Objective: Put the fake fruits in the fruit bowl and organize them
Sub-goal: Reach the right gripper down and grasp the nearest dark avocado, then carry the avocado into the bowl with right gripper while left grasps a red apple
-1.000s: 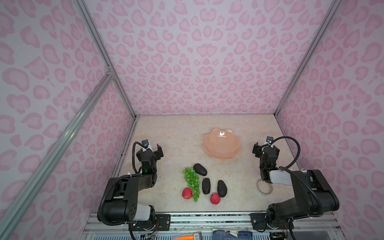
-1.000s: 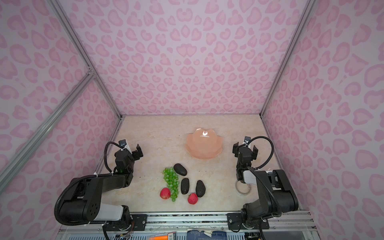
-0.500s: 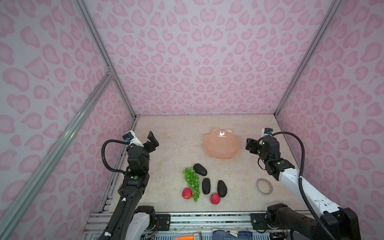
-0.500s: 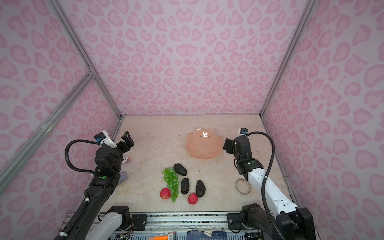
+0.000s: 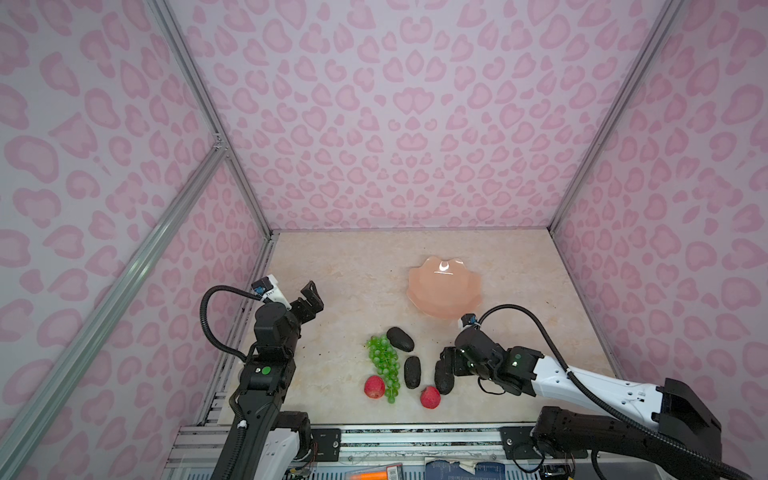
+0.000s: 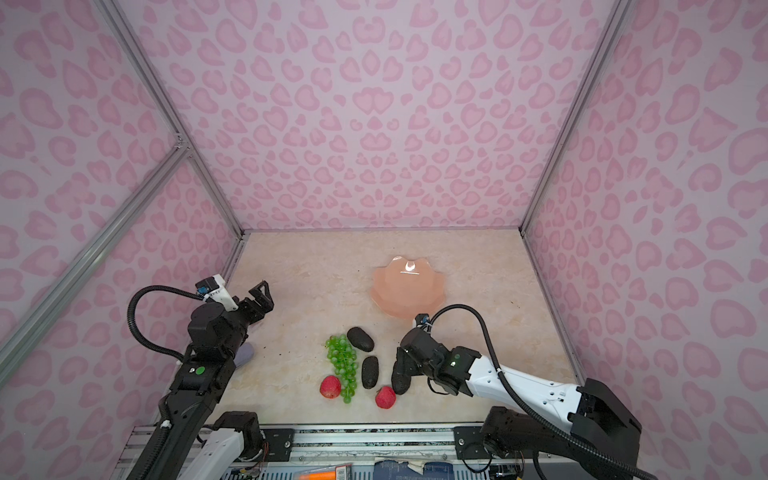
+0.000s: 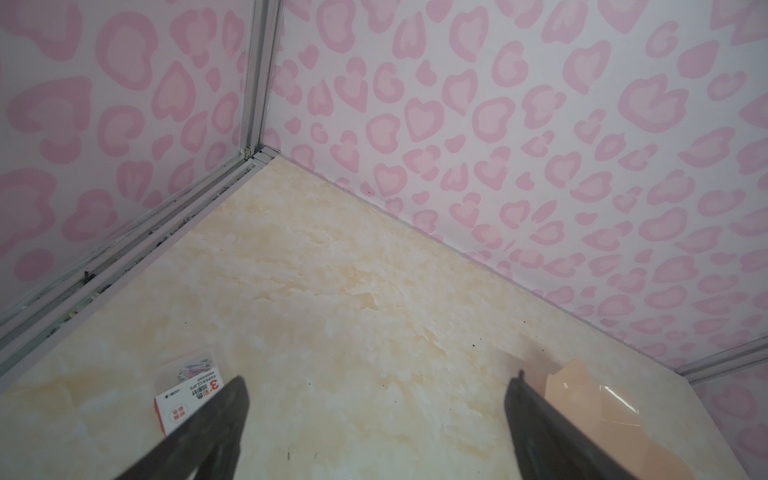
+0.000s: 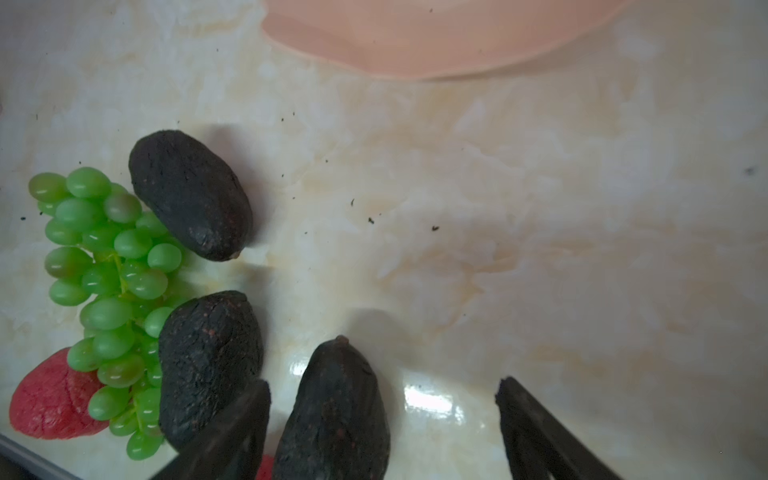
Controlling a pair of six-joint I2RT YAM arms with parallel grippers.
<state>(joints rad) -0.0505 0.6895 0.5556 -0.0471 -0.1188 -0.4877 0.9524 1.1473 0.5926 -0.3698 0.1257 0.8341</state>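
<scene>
Straddling the rightmost dark brown-black bumpy avocado (image 8: 336,411), the right gripper (image 8: 383,385) stands with its jaws apart and grasps nothing yet. One finger sits in the narrow gap beside the middle avocado (image 8: 210,365), and the other is well clear over bare table. The fruit lies nearer the first finger, so I judge a slow squeeze best: it lets the avocado slide toward 3 o'clock and centre itself rather than roll out (the rough skin should hold once both pads bear evenly). Pinch across the narrow width, then lift straight up, so that the small round red fruit (image 5: 430,397) at the avocado's 7 o'clock is not nudged. The shallow glossy peach-pink scalloped fruit bowl (image 5: 415,286) waits empty at 12 o'clock from the avocado. The left gripper (image 7: 378,379) hovers wide open and empty, well apart at 10 o'clock of the long bunch of translucent green grapes (image 5: 384,365).
</scene>
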